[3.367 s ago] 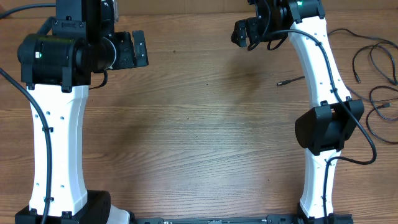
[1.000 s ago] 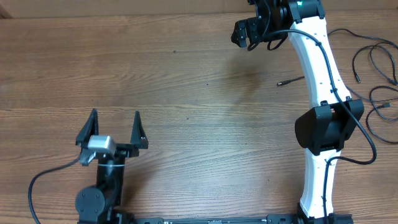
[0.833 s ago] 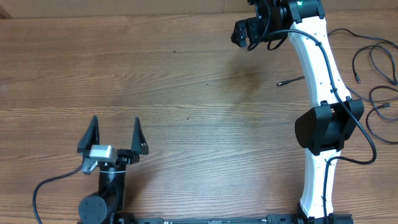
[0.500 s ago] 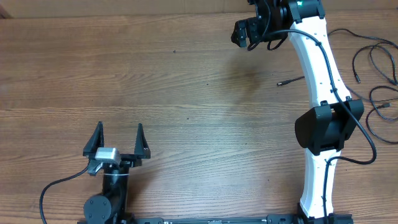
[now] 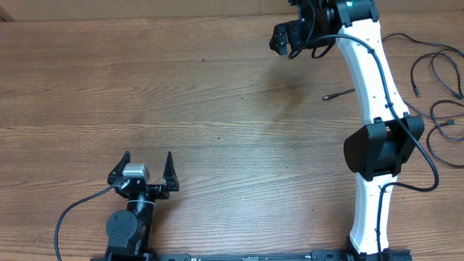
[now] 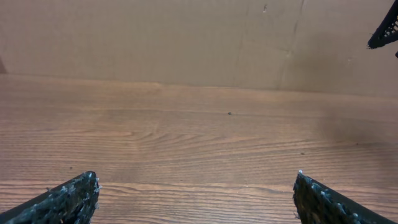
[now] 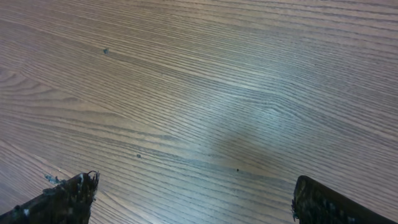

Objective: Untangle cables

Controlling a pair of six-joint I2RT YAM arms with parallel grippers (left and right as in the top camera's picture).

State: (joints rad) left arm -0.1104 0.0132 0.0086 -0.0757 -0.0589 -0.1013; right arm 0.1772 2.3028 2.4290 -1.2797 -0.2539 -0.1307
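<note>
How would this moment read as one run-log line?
left gripper: open, empty, near its base | right gripper: open, empty, far side of table | cables: at right edge, neither gripper touching

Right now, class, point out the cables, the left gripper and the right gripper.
cables [image 5: 414, 78], overhead view, on a curved cord near the right edge.
left gripper [image 5: 148, 156], overhead view, midway between its open fingertips.
right gripper [image 7: 196, 199], right wrist view, midway between its open fingertips.

Table [image 5: 217, 109] matt grained wood; cables [image 5: 433, 112] thin black, matt; right arm [image 5: 370, 72] glossy white plastic shell.
</note>
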